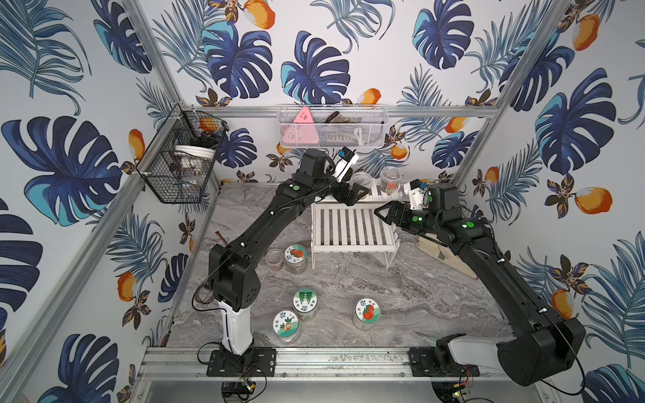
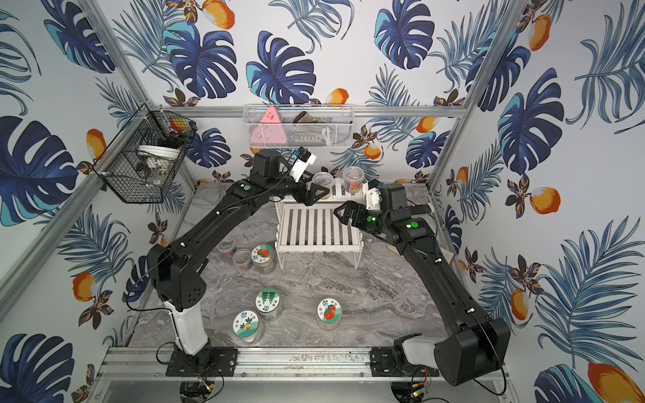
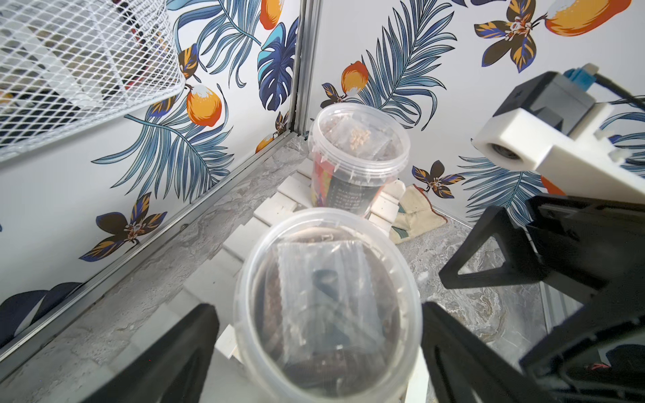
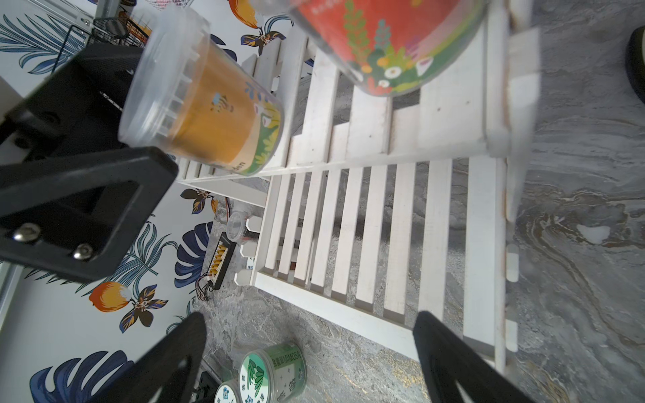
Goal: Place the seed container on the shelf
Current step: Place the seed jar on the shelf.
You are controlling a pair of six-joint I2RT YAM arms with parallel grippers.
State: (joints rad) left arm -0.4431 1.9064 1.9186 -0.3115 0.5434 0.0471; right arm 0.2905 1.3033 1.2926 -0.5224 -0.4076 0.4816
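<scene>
Left gripper (image 3: 316, 308): my jaws stand apart either side of the seed container (image 3: 328, 303), which sits upright on the upper tier of the shelf (image 1: 352, 223), beside a red-label container (image 1: 391, 179). Right gripper (image 4: 310, 317): jaws apart too, hovering over the lower tier.

A: In the left wrist view, seed container (image 3: 328, 296) body is visible through its own lid. The left gripper (image 3: 316, 306) is cropped by the frame edge.
B: Contact?
A: Can't tell. In the right wrist view, the red-labelled tub (image 4: 384, 42) is blurred and cropped.
B: Top views?
A: The left arm (image 1: 265, 223) covers part of the shelf (image 1: 354, 246) upper tier. The right arm (image 1: 488, 265) hides part of the beige cloth (image 1: 427, 246). Can't make out what's in the black wire basket (image 1: 164, 188).
</scene>
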